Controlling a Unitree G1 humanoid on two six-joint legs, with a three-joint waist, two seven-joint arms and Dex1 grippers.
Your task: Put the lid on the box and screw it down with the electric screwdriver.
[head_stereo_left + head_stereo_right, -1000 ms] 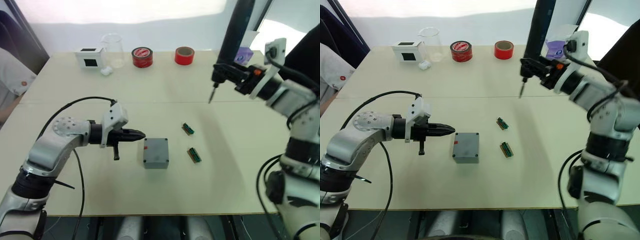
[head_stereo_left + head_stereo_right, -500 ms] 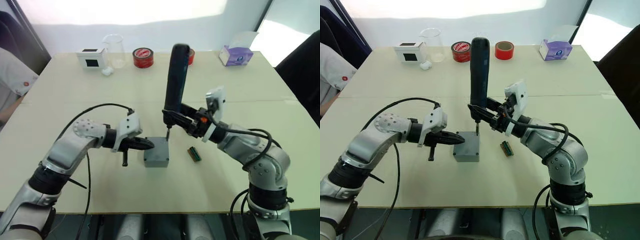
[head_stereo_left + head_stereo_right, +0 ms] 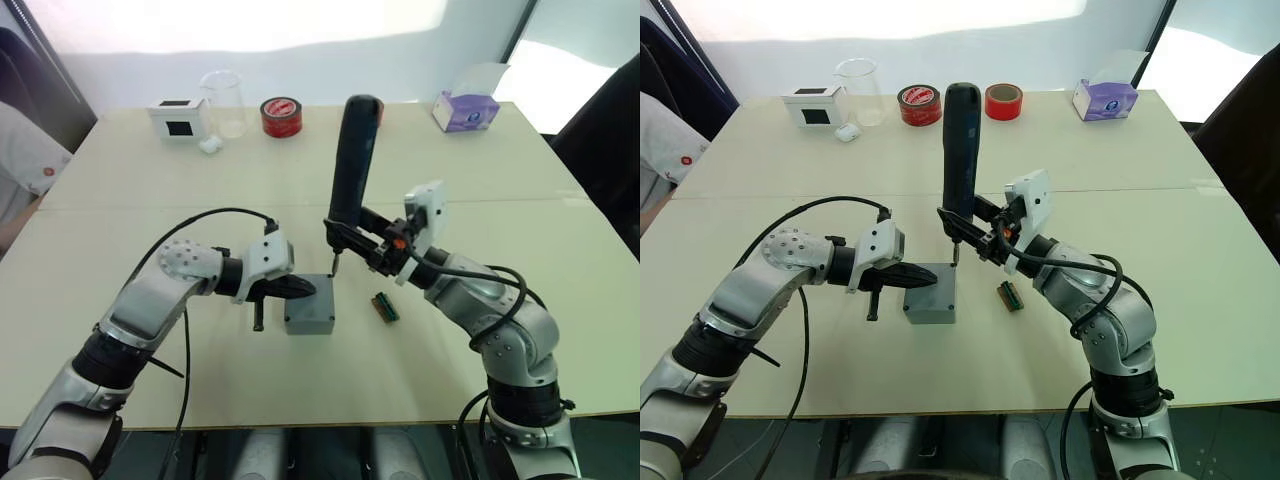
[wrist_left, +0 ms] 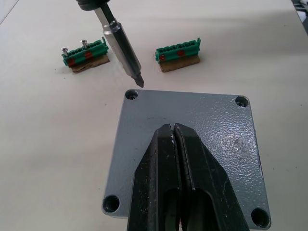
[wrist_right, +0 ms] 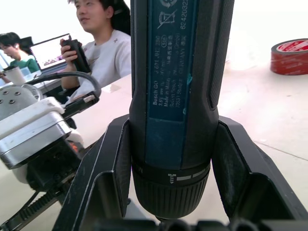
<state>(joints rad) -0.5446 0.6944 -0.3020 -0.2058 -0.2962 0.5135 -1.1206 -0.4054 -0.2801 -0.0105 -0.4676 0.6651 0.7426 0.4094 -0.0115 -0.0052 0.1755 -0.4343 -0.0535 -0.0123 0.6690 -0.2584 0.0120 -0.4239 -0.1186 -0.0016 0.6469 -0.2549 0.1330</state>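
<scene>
Lid (image 4: 211,144) sits on box (image 3: 309,318), mid worktop (image 3: 150,200), corner screw holes visible. Left gripper (image 4: 176,137) fingers pressed together, tips resting on lid top. Right gripper (image 5: 168,192) fingers clamped around electric screwdriver (image 3: 352,160), held upright, slightly tilted. Bit tip (image 4: 138,82) hovers just above lid corner hole on far side from left gripper, not touching. Two green terminal blocks (image 4: 178,53) on worktop just right of box. Tape rolls (image 3: 920,104), glass beaker (image 3: 857,90), tissue box (image 3: 1103,99) along far edge.
</scene>
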